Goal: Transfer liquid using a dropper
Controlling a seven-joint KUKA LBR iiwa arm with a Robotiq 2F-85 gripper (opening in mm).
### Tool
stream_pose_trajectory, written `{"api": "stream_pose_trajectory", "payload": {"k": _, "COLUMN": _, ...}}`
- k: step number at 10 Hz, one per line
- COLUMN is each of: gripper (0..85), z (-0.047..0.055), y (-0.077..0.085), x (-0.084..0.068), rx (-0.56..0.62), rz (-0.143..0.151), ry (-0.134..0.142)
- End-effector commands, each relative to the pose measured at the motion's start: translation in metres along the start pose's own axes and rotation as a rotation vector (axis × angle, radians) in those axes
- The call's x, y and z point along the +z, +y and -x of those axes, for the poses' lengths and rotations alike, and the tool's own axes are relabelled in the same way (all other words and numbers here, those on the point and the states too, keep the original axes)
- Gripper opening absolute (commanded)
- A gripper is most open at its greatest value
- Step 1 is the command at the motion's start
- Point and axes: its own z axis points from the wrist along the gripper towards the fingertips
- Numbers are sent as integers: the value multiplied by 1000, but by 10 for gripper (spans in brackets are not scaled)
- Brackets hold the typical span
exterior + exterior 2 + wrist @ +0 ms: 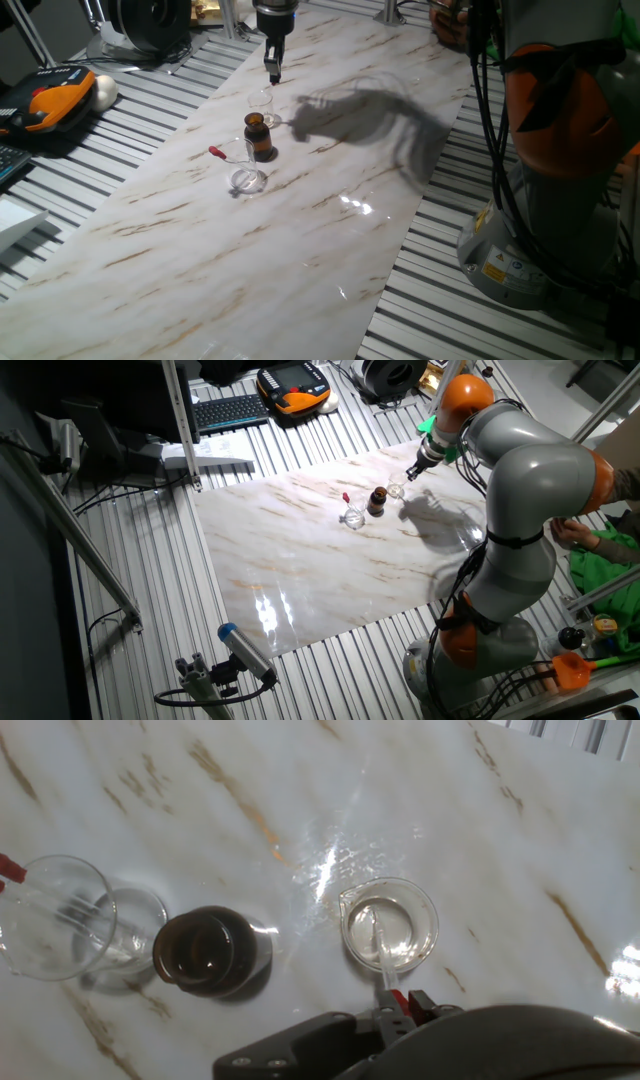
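You've got the big grey-and-orange arm [520, 470] reaching out over the marble-look bench [300, 250], with the fingers [274, 70] pointing straight down near the bench's far edge in one fixed view.

Next to the fingers, just off to one side on the bench, is the amber bottle [259, 135]. It's upright with its mouth open, and in the hand view you look right down into its dark opening.

Directly under the fingers is a small clear beaker [263, 100]. The hand view shows its round rim with a little spout, and it looks like there's some clear liquid in it, though I can't really tell how much.

Past the amber bottle, on the side away from the fingers, there's a second clear beaker [246, 179]. A second dropper [216, 152] leans in it, tilted, with its red bulb sticking out over the rim.

Now the dropper [383, 955] itself: the fingers are closed on it up at the red bulb end, which you can see pinched right at the bottom of the hand view. Its thin clear stem hangs down from the fingers with the tip inside the small clear beaker. Whether the tip touches the liquid or the glass, I can't tell.
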Motion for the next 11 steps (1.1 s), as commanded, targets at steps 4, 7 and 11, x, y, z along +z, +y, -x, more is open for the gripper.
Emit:
{"api": "stream_pose_trajectory", "payload": {"k": 4, "gripper": 340, "z": 0, "y": 1, "x": 0, "rx": 9, "rz": -8, "ry": 1}}
{"api": "stream_pose_trajectory", "payload": {"k": 7, "gripper": 340, "z": 5, "y": 8, "x": -6, "rx": 37, "rz": 1, "ry": 21}}
{"api": "stream_pose_trajectory", "payload": {"k": 11, "gripper": 170, "z": 13, "y": 29, "x": -14, "rx": 84, "rz": 3, "ry": 45}}
